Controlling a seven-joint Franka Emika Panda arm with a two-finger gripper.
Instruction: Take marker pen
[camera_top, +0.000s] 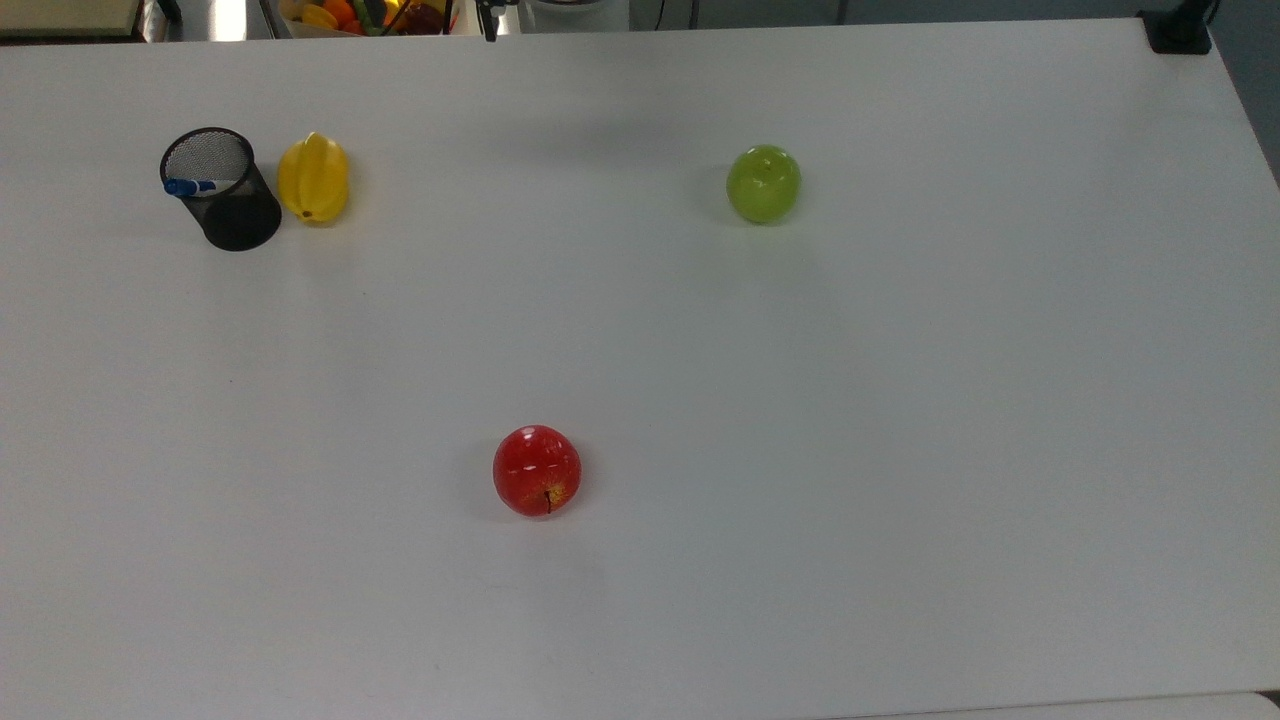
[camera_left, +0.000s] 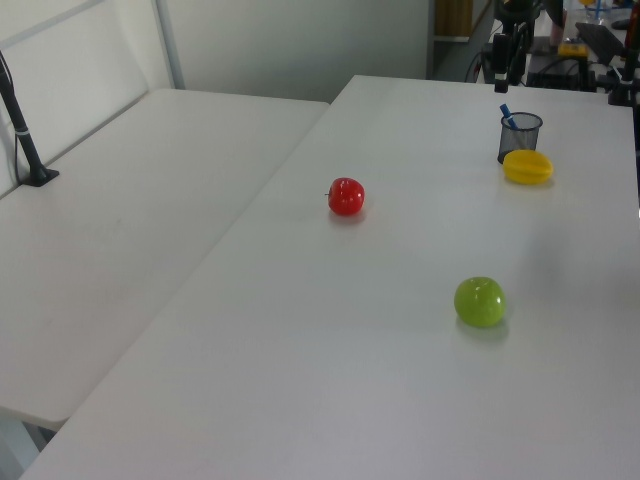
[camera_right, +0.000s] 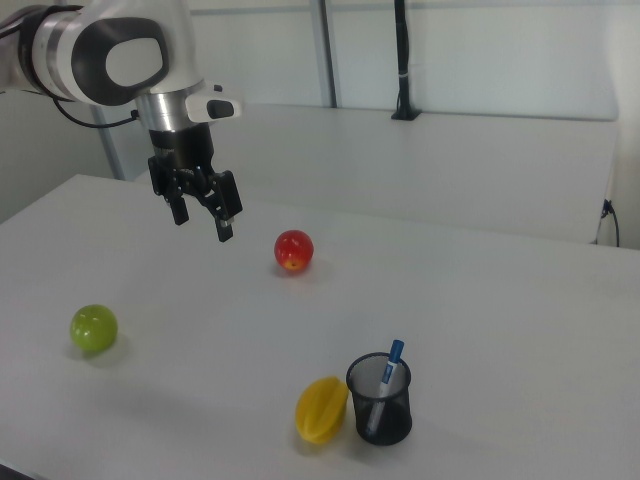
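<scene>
The marker pen (camera_top: 190, 186) stands in a black mesh cup (camera_top: 222, 190) at the top view's upper left, its blue cap over the rim. In the right view the marker pen (camera_right: 388, 366) leans in the cup (camera_right: 380, 399) at the bottom centre, and in the left view the marker pen (camera_left: 507, 114) pokes out of the cup (camera_left: 519, 136) at the far right. My gripper (camera_right: 203, 218) hangs open in the air at the right view's upper left, far from the cup, holding nothing.
A yellow star fruit (camera_top: 313, 177) lies right beside the cup. A red apple (camera_top: 537, 470) sits mid-table and a green apple (camera_top: 763, 183) toward the top view's right. A second white table (camera_left: 130, 200) adjoins on the left view's left.
</scene>
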